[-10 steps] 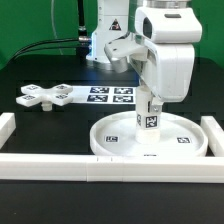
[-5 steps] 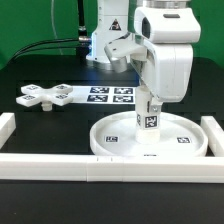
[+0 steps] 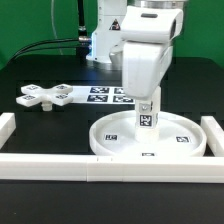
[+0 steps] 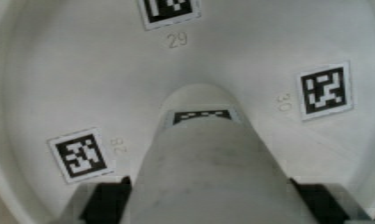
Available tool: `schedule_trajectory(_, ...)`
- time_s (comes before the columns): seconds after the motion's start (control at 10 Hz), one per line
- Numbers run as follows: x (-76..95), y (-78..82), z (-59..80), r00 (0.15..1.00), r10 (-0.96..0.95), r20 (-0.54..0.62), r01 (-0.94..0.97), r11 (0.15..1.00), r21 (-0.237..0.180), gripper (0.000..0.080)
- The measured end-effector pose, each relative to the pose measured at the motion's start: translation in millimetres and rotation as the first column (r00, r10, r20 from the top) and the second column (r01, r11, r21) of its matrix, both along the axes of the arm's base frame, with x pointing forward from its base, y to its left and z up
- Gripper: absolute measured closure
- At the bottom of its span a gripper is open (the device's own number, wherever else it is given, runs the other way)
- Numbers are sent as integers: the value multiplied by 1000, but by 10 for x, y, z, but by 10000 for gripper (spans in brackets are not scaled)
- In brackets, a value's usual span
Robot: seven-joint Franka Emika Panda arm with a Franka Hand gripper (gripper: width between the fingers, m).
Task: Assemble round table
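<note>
Swivelled since earlier, the end effector (image 3: 148,104) clamps the leg (image 3: 147,122), both fingers (image 4: 107,200) seen only in wrist view.

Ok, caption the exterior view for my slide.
The gripper holds the leg upright at the centre of the round disc; the foot piece lies apart.

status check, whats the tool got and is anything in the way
Tool shut on leg. Leg upright at centre of round disc. Foot piece lies apart at the exterior view's left; nothing blocking seen.
</note>
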State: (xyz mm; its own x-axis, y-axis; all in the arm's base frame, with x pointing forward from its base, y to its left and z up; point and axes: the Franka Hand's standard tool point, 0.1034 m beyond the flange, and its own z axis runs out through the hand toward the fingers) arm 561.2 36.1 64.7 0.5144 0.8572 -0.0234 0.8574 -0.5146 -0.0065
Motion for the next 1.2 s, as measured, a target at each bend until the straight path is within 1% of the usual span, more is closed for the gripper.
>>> schedule_trajectory(0.1, 0, 5, -1, 998, -66, 1, 66, 998, -1, 390)
schedule_trajectory(0.2, 0, 6, -1, 996, -89, 1, 89, 996, -1, 390)
schedule_trajectory(0.3, 0, 8, -1, 984, -177, 3, 177, 984, -2, 390)
schedule_trajectory(0.4, 0, 9, -1, 976, -219, 4, 219, 976, -2, 390)
schedule_trajectory(0.5, 0, 13, -2, 953, -303, 5, 303, 953, -3, 390)
schedule_trajectory(0.7, -1, 17, -2, 917, -400, 5, 400, 917, 0, 390)
schedule_trajectory(0.8, -1, 23, -2, 838, -545, -2, 545, 838, 13, 390)
schedule_trajectory(0.9, -2, 26, -1, 783, -622, -6, 622, 783, 16, 390)
schedule_trajectory(1.0, -2, 25, -2, 688, -725, -16, 725, 688, 23, 390)
schedule_trajectory(1.2, 7, 29, -7, 512, -859, -9, 858, 512, 45, 390)
